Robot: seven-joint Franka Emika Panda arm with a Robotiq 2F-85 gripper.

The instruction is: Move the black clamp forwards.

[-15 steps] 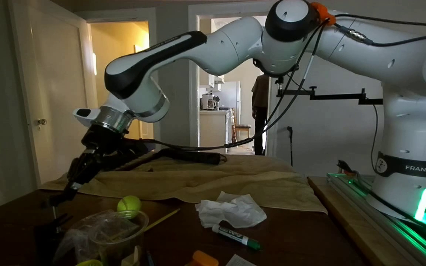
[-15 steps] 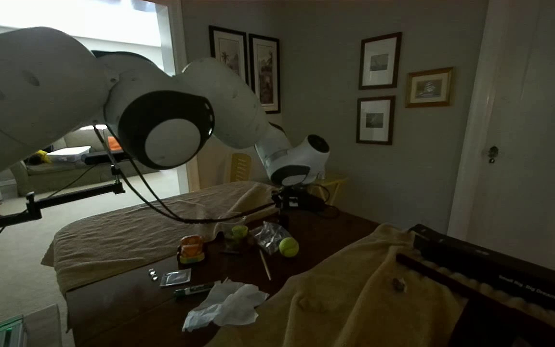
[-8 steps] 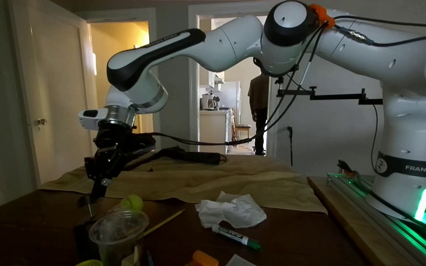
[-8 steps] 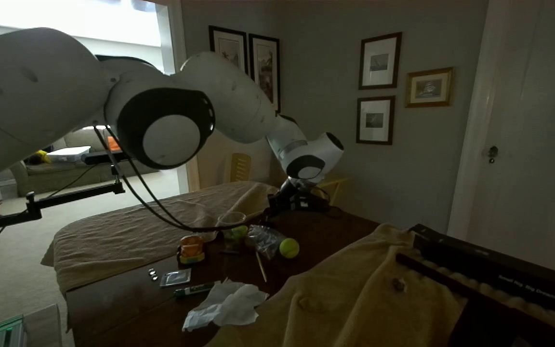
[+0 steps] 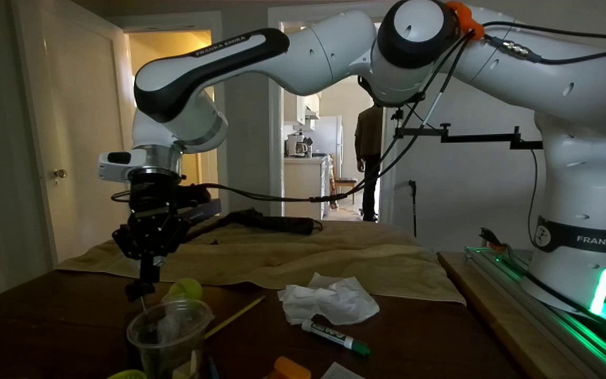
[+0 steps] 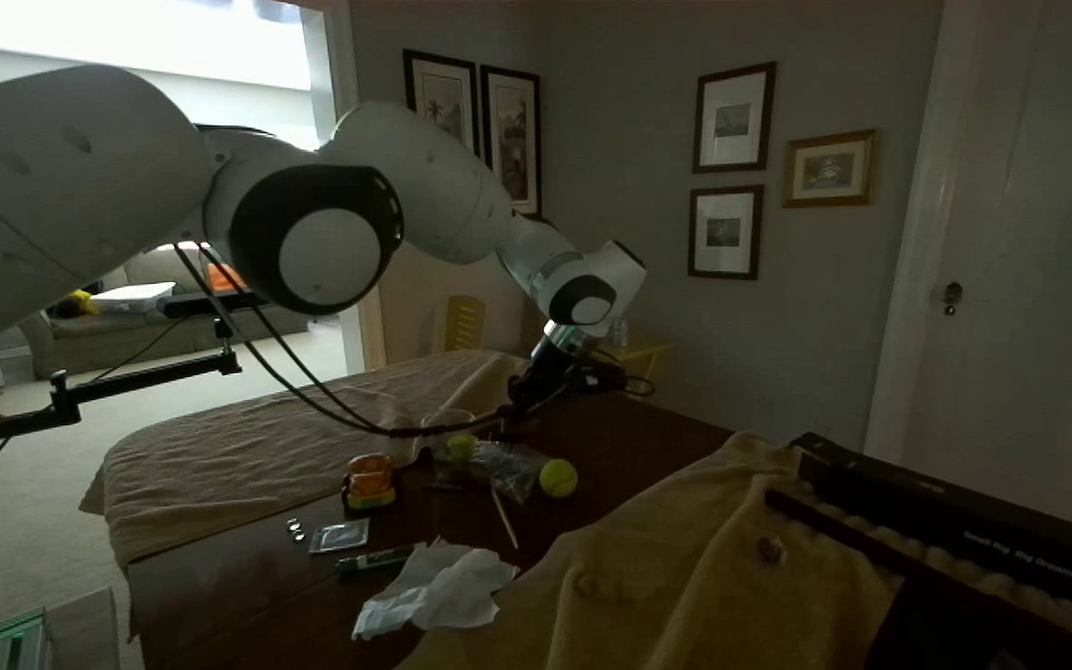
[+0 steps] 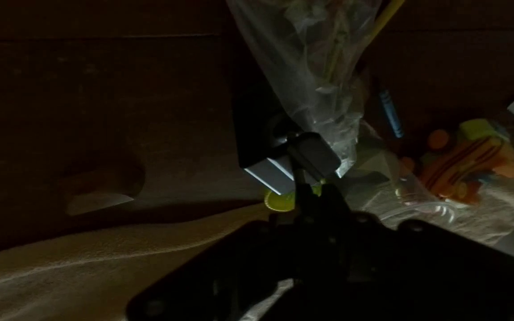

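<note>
The black clamp shows in the wrist view with a dark body and grey-lit end faces. In an exterior view its dark knob and thin metal rod stand behind the clear cup, which hides much of the body. My gripper points down with its fingers closed on the clamp's top handle. The gripper also shows in the wrist view, very dark, with the handle at its fingertips. The clamp stands close to the crumpled clear bag; I cannot tell whether they touch.
A tennis ball and a yellow pencil lie beside the bag. A blue crayon and an orange toy lie past the cup. White tissue and a green-capped marker lie nearer the robot base.
The gripper has swung but is still tilted. The clamp has moved with it towards the cup, rightwards in an exterior view, and the bag has shifted and bunched up.
</note>
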